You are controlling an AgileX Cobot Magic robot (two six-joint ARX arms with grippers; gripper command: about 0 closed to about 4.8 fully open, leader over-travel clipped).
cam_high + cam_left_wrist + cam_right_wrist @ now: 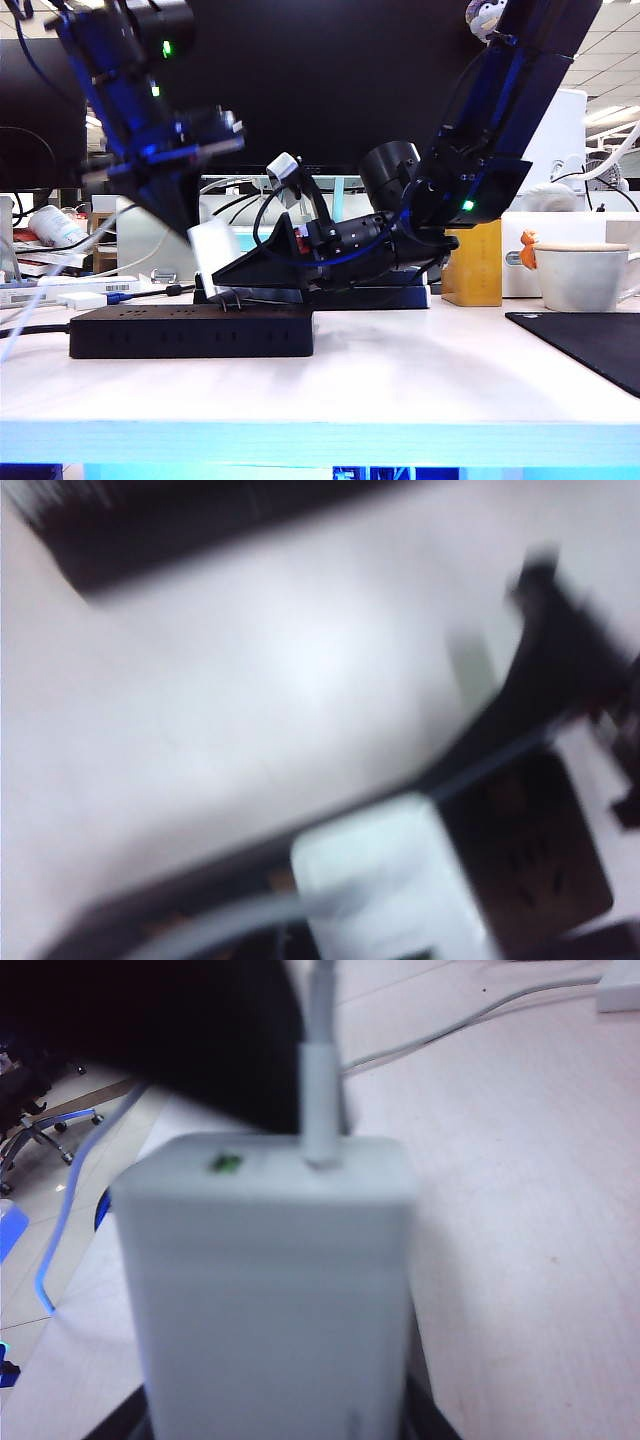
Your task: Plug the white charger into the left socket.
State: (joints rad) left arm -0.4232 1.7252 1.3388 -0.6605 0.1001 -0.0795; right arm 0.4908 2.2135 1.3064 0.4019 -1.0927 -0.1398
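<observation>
Basically charger not seated yet. The white charger [215, 248] sits tilted just above the black power strip [190, 330] on the table [380, 380], prongs showing near the strip top, held in the right gripper [232, 268] fingers, which reach across low. Left gripper [185, 215] hangs blurred just beside the charger, fingers clenched, empty. Left: press prongs fully into the socket. Around: mug [580, 275], yellow block [475, 265], black mat [590, 345], well apart; the cable [320, 1080] trails off.
</observation>
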